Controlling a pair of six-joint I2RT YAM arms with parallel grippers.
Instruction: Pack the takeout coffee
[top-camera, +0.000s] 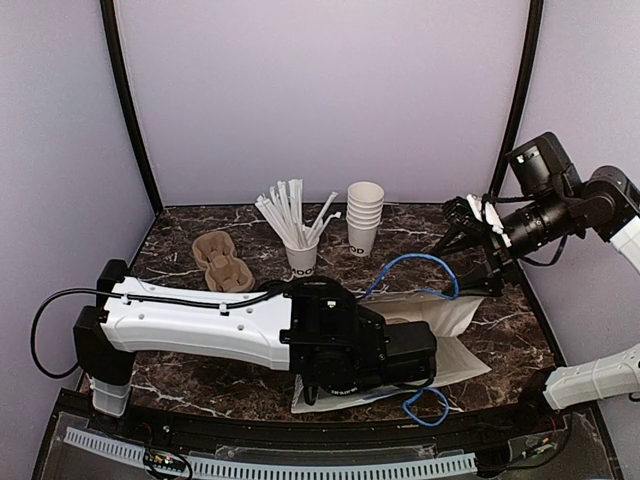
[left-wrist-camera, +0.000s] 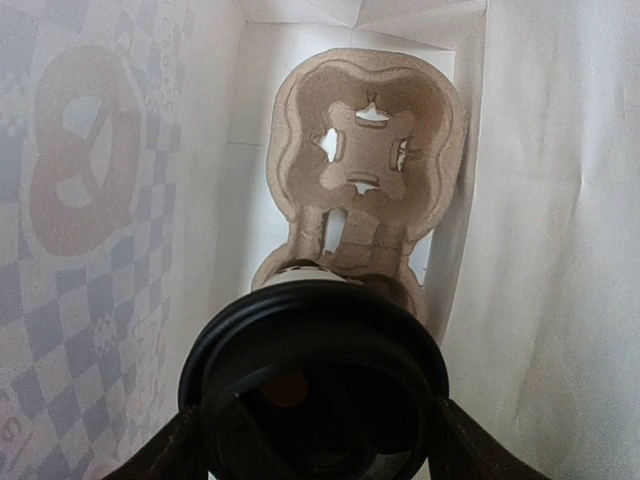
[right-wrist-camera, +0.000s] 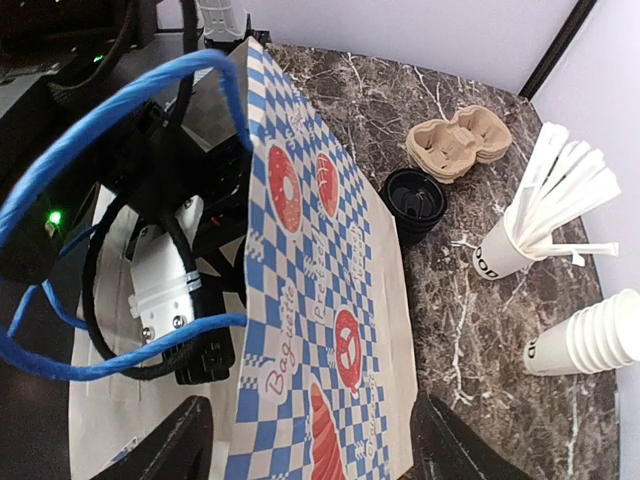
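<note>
Left wrist view: the left gripper (left-wrist-camera: 318, 445) is clenched on the paper cup (left-wrist-camera: 300, 272) and its black lid (left-wrist-camera: 315, 340), inside the paper bag (left-wrist-camera: 540, 250) standing upright by the near edge of the table (top-camera: 180, 225), over a pocket of the pulp carrier (left-wrist-camera: 370, 140). The right gripper (right-wrist-camera: 312, 425) is released.

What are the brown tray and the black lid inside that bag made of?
The brown tray seems to be moulded paper pulp: matt tan, fibrous, with soft rounded edges. The black lid is probably thin plastic: smooth, with a faint sheen along its rim.
</note>
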